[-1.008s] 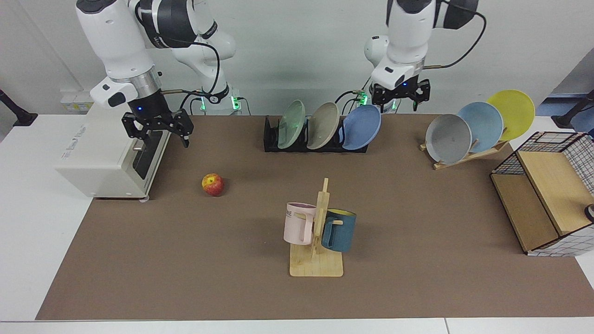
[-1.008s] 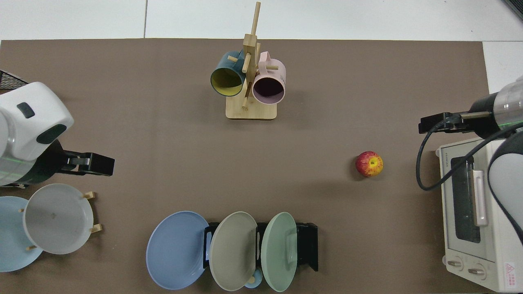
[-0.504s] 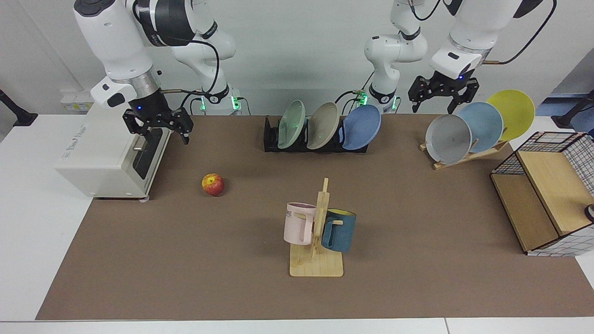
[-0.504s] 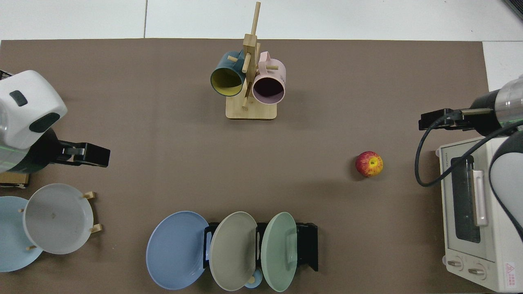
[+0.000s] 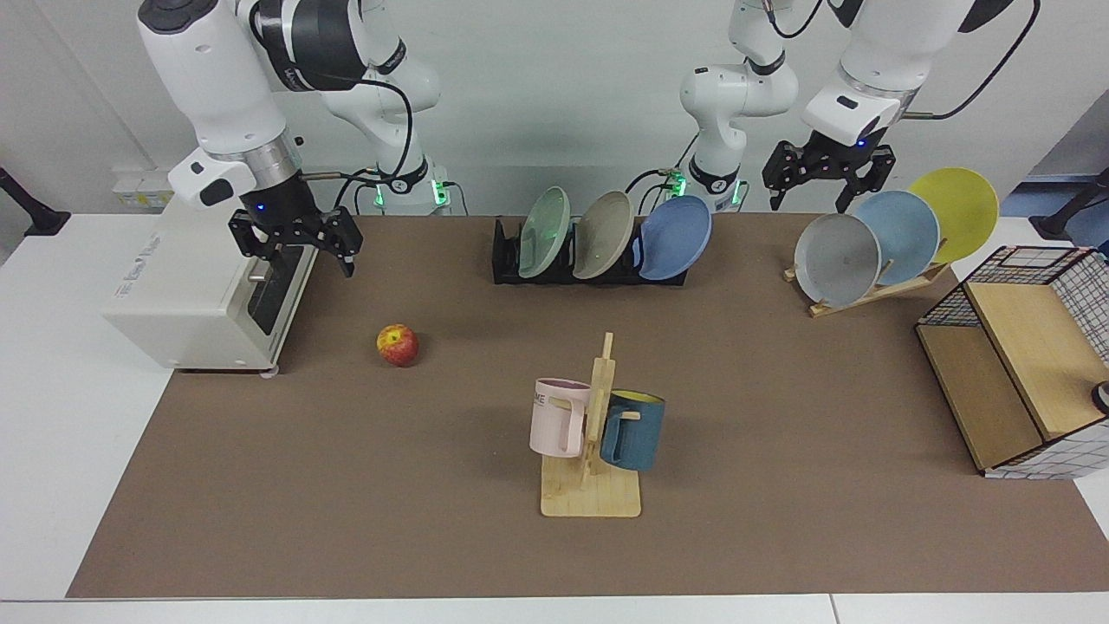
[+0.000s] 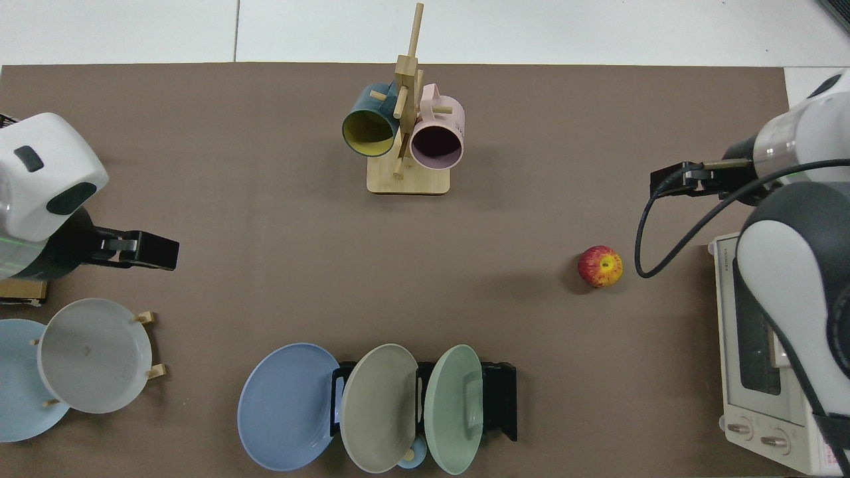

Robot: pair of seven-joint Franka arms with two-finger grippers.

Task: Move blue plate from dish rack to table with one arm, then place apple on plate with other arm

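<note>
The blue plate [image 5: 676, 237] [image 6: 285, 405] leans in the end slot of the black dish rack [image 5: 507, 260] [image 6: 501, 398], beside a beige and a green plate. On the brown table [image 5: 346, 485], the red-yellow apple [image 5: 398, 345] [image 6: 600, 266] lies near the toaster oven. My left gripper [image 5: 810, 199] [image 6: 149, 251] hangs open and empty above the grey plate on the wooden stand, well to the side of the blue plate. My right gripper [image 5: 299, 256] [image 6: 677, 180] is open and empty, raised by the oven's front, behind and above the apple.
A white toaster oven [image 5: 199, 295] stands at one end. The wooden stand [image 5: 866, 290] holds grey, pale blue and yellow plates. A mug tree [image 5: 593, 442] with a pink and a teal mug stands mid-table. A wire-and-wood shelf [image 5: 1022, 373] sits at the other end.
My left gripper stayed almost still over the wooden stand's plates. My right gripper shifted slightly out over the table.
</note>
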